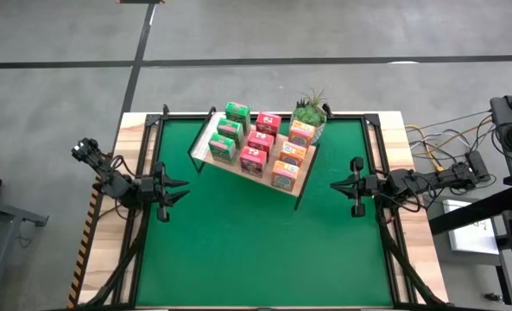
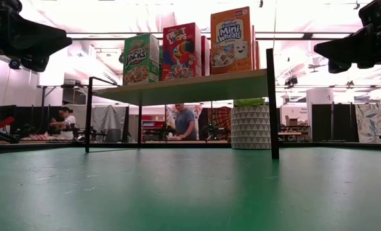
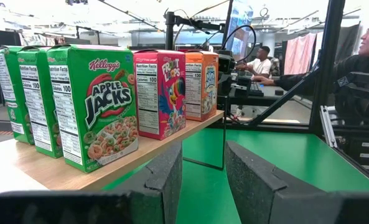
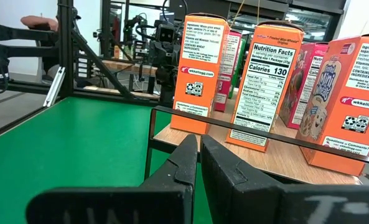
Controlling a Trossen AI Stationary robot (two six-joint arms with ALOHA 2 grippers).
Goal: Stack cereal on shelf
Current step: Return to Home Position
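Note:
The light-wood shelf [image 1: 202, 147] stands on thin black legs at the far middle of the green mat. Nine cereal boxes stand upright on their bases on it, in a green row [image 1: 230, 131], a pink-red row [image 1: 260, 142] and an orange row [image 1: 292, 151]. My left gripper [image 1: 180, 187] hovers open and empty near the mat's left edge, pointing right across the mat, past the near side of the green boxes [image 3: 100, 102]. My right gripper [image 1: 335, 185] hovers shut and empty near the right edge, level with the orange boxes [image 4: 200, 71]. Both are above the mat in the low view.
A potted green plant [image 1: 309, 111] in a white patterned pot [image 2: 250, 126] stands at the shelf's far right corner. The black table frame [image 1: 152, 130] runs along the mat's edges. Green mat [image 1: 256, 250] lies between the grippers and the near edge. People show in the room behind.

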